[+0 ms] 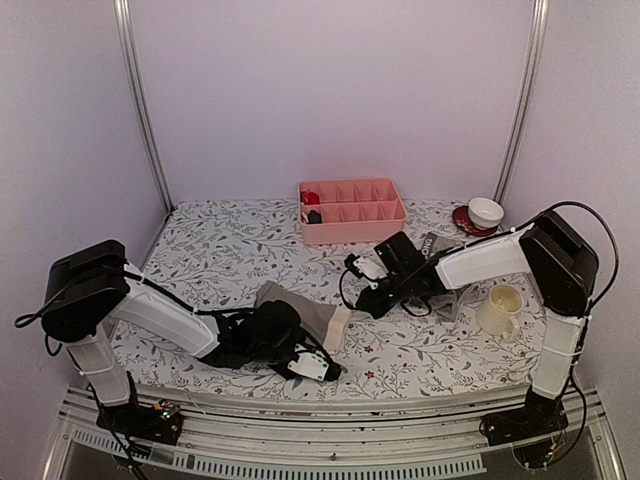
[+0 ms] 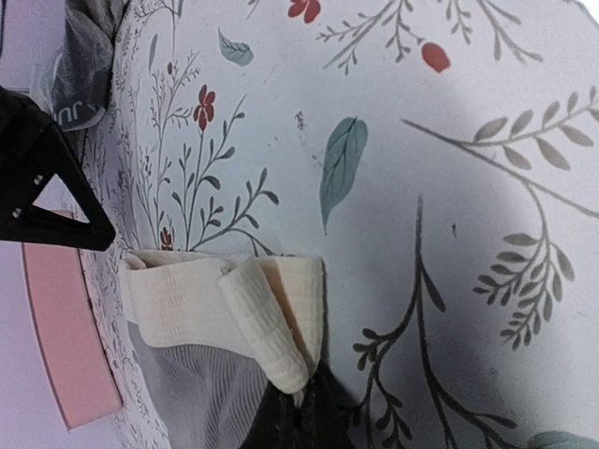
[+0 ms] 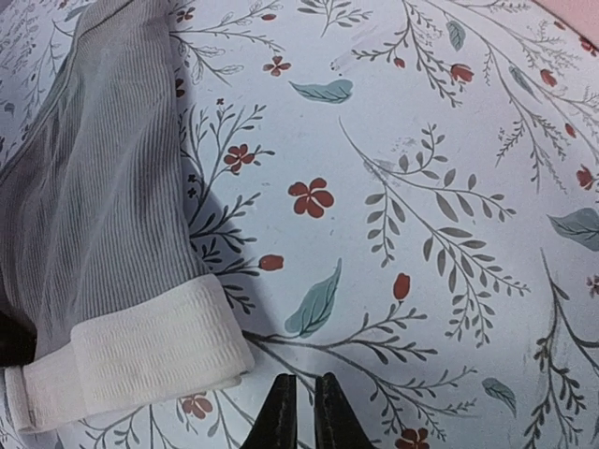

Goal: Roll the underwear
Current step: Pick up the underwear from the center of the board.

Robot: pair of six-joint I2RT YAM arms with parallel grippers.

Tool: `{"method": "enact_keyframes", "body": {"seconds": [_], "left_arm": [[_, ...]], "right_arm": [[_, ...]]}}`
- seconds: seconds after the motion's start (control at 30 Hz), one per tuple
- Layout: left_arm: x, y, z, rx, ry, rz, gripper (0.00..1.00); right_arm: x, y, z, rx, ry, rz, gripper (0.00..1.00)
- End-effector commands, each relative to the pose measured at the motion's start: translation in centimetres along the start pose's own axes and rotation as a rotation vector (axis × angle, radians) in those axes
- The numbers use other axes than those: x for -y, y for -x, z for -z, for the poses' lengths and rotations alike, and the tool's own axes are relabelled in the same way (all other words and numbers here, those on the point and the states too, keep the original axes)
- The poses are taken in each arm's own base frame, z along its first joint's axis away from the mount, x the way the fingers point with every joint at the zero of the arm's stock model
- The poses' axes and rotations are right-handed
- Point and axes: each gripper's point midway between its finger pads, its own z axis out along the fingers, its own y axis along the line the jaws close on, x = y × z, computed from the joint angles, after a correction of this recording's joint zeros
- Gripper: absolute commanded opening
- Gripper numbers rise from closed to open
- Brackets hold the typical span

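Rolling begins: the left gripper (image 2: pixel 304 412) pinches shut on the folded pale waistband (image 2: pixel 187 301) of the grey briefs (image 1: pixel 300 312), which lie at 6 o'clock on the table (image 1: pixel 220 250). The right gripper (image 3: pixel 305 412), closed on nothing, hovers at their 2 o'clock. With only one corner pinched, the cloth may slip free or drag whole, leaving a loose, crooked roll. The boxer-briefs (image 1: pixel 445 303) wait at 3 o'clock.

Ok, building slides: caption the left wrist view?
Left gripper pinching cream ribbed waistband of grey cloth briefs on floral tablecloth.
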Motion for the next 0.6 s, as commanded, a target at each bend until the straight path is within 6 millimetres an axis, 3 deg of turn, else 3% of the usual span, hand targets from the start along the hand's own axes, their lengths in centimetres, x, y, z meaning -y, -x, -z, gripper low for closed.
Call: {"method": "enact_keyframes", "body": {"seconds": [0.0,0.07,0.23,0.57], "left_arm": [[0.1,-0.1,0.6,0.015,-0.043,0.041,0.0],[-0.3,0.0,0.8,0.026,-0.056,0.064,0.0],[-1.6,-0.3,1.3,0.061,-0.075,0.115,0.0],[-4.6,-0.2,3.3,0.116,-0.035,0.148,0.0]], "right_arm": [[-0.7,3.0,4.5,0.147,-0.054,0.091,0.16],[-2.3,3.5,6.2,0.2,-0.107,0.195,0.38],[-7.7,2.3,9.5,0.316,-0.19,0.524,0.67],[-11.7,-0.3,11.6,0.42,-0.109,0.764,0.76]]}}
